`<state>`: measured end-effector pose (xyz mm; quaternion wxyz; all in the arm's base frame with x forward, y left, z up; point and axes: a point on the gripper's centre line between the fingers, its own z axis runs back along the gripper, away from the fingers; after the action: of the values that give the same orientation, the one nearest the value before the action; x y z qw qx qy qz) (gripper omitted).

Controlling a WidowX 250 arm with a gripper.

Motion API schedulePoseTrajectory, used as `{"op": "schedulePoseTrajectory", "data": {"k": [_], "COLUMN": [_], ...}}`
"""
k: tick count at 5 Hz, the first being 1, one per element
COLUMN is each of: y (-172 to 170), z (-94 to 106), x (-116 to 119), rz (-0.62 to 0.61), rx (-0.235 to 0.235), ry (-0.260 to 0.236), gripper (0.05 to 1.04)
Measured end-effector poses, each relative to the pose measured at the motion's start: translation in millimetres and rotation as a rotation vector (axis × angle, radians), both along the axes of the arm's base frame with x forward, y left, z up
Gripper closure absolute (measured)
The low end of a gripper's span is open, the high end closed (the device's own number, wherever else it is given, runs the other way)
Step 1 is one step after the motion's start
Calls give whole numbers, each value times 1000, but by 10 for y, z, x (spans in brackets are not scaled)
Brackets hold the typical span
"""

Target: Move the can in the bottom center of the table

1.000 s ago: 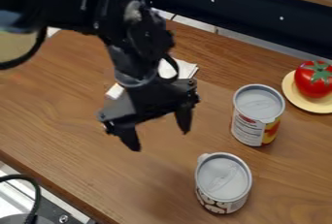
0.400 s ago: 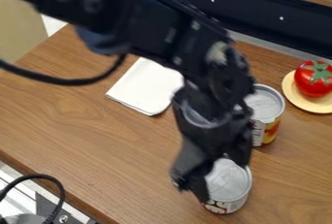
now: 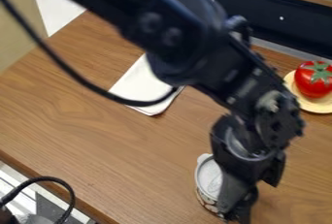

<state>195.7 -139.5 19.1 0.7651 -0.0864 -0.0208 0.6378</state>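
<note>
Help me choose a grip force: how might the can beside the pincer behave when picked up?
The can is probably stiff, judging by its rimmed, metal-looking lid. Its rounded wall could slip or turn under an off-center squeeze. Standing upright on the wooden table, it should slide if pushed low, but may tip if pushed near the rim.

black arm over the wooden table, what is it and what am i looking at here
It is a robot arm, seen by a fixed camera looking down at a slant. Its end effector, the part that grasps, is low at the can, hiding the can's right side; whether it holds the can, I cannot tell. Also on the wooden table are a folded white cloth and, at the right edge, a tomato on a pale yellow plate.
</note>
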Motion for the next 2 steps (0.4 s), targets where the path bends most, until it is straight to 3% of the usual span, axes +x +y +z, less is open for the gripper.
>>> {"op": "schedulePoseTrajectory", "data": {"k": [2], "y": [-77], "z": [-28], "x": [80], "rz": [108], "rx": [-46], "ry": [-9], "gripper": [87]}}
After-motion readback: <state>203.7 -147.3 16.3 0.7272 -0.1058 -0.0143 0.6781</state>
